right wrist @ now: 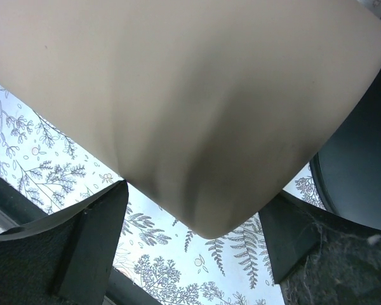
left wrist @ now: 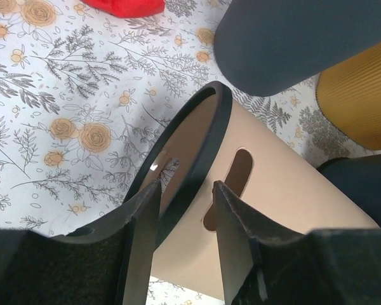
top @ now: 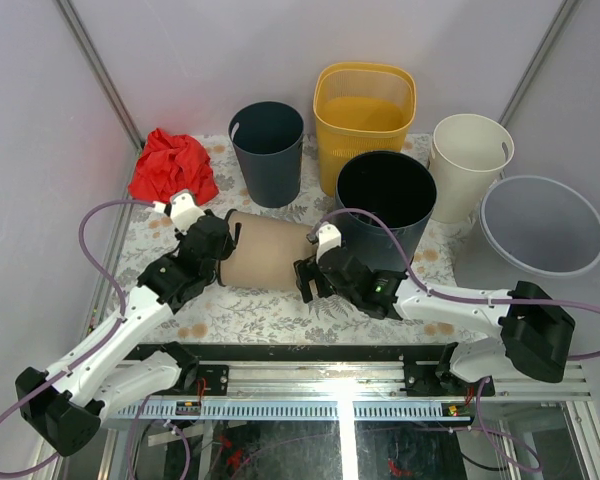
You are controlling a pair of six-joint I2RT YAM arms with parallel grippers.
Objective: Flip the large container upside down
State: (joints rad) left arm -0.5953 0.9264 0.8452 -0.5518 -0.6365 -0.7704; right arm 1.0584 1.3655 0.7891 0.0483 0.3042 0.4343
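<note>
A tan container with a black rim [top: 265, 250] lies on its side on the floral tablecloth, mouth to the left. My left gripper [top: 223, 243] is at its mouth. In the left wrist view the left gripper [left wrist: 187, 185] straddles the black rim [left wrist: 200, 143], one finger inside and one outside beside a handle slot [left wrist: 236, 170], with a gap still showing. My right gripper [top: 310, 275] is at the container's base end. In the right wrist view the right gripper [right wrist: 197, 213] is wide open with the tan base [right wrist: 190, 108] between and above its fingers.
A black bin [top: 385, 195] stands just behind the right gripper. A dark grey bin [top: 268, 150], a yellow basket [top: 365, 115], a cream bin [top: 468, 160] and a translucent bin [top: 543, 225] stand at the back and right. A red cloth [top: 170, 165] lies back left.
</note>
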